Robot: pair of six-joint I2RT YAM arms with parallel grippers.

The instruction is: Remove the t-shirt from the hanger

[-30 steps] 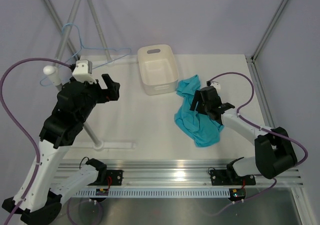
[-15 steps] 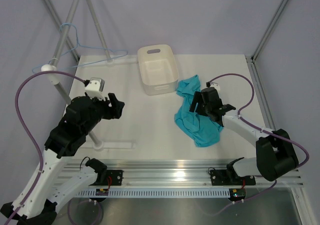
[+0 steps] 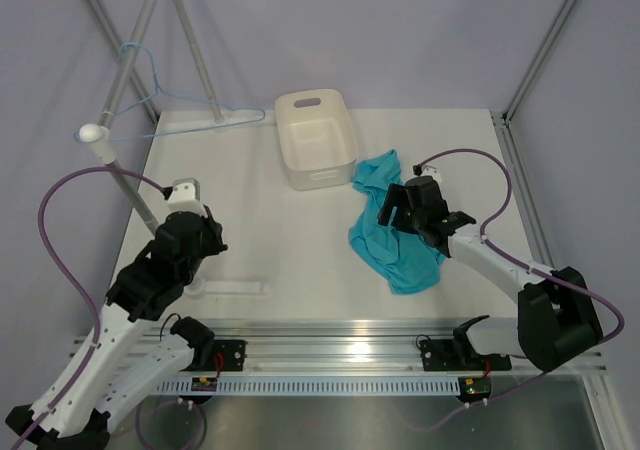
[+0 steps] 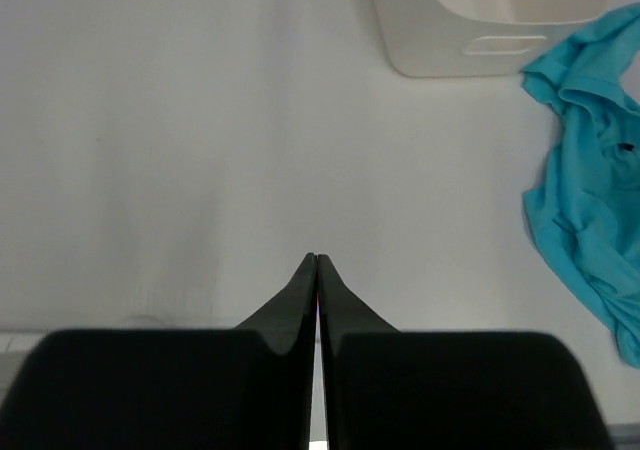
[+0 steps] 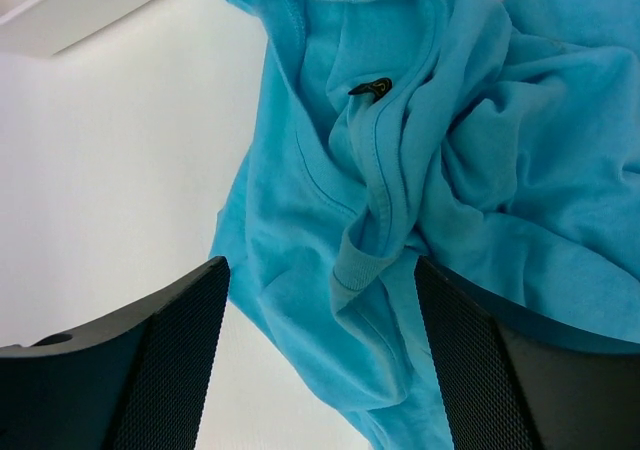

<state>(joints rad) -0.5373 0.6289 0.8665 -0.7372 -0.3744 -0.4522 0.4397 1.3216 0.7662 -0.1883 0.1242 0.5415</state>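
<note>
The teal t-shirt (image 3: 396, 242) lies crumpled on the table right of centre, off the hanger; it also shows in the left wrist view (image 4: 585, 200). Its dark neck tag (image 5: 372, 87) faces up. My right gripper (image 3: 397, 206) hovers open just over the shirt's upper part, and in its wrist view (image 5: 320, 280) the fabric (image 5: 420, 170) lies below the spread fingers. The thin light-blue hanger (image 3: 258, 115) hangs bare on the rack at the back left. My left gripper (image 4: 317, 260) is shut on nothing over bare table at the near left (image 3: 208, 238).
A white tub (image 3: 315, 140) stands at the back centre, just left of the shirt. The grey rack pole (image 3: 128, 182) slants across the left arm, with a white knob (image 3: 92, 133) and a foot (image 3: 228, 288) on the table. Frame posts (image 3: 545, 55) stand at the right.
My left gripper has shut and its arm has drawn back and down from the hanger toward the near left. The right gripper has stayed open over the shirt.
</note>
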